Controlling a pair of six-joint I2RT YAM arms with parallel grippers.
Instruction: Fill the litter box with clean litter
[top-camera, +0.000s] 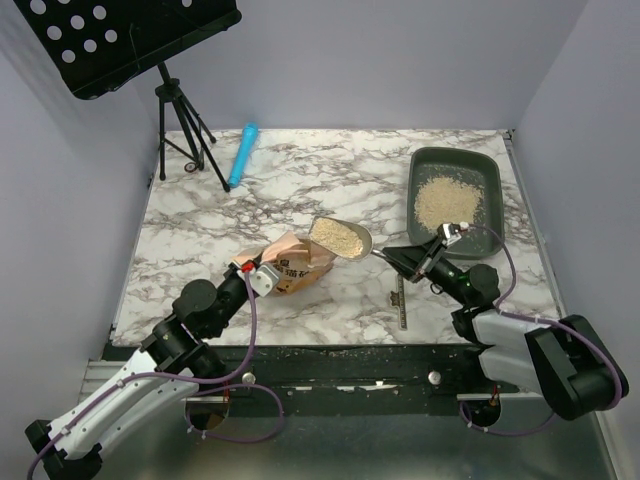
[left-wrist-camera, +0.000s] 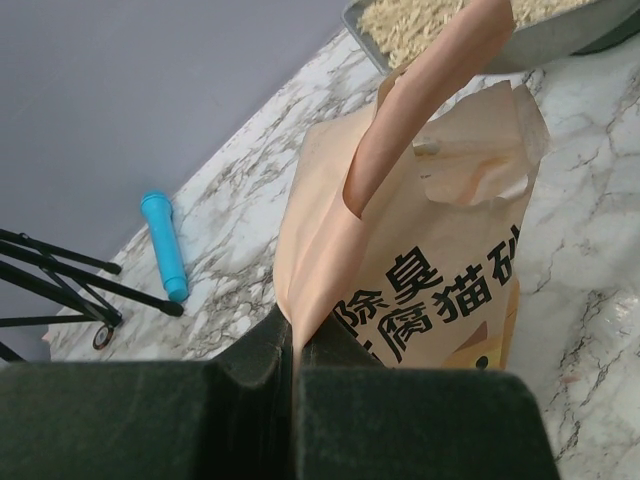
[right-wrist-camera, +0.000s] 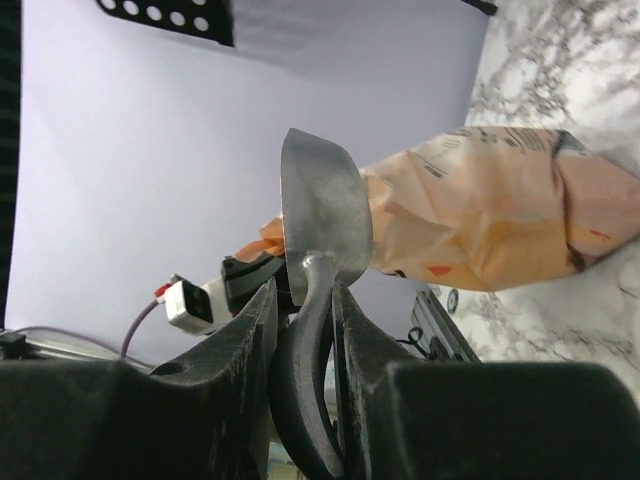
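The litter box (top-camera: 452, 163) at the bench's (top-camera: 200, 260) far right holds a pile of clean litter (top-camera: 443, 200); the scoop (top-camera: 342, 238) (heaped with the same granules) sits, apparently lifted, at the mouth of the orange bag (top-camera: 290, 265). The left pincer (left-wrist-camera: 293, 342) is clenched on the bag's edge, and the right pincer (right-wrist-camera: 305, 300) grasps the scoop's handle. The bag's inside is hidden.

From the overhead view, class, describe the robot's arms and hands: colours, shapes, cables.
The left arm and right arm have black rounded joints, pale grey lower links and a looping purple cable each. The left hand and right hand are black with two blocky fingers and a small white camera box.
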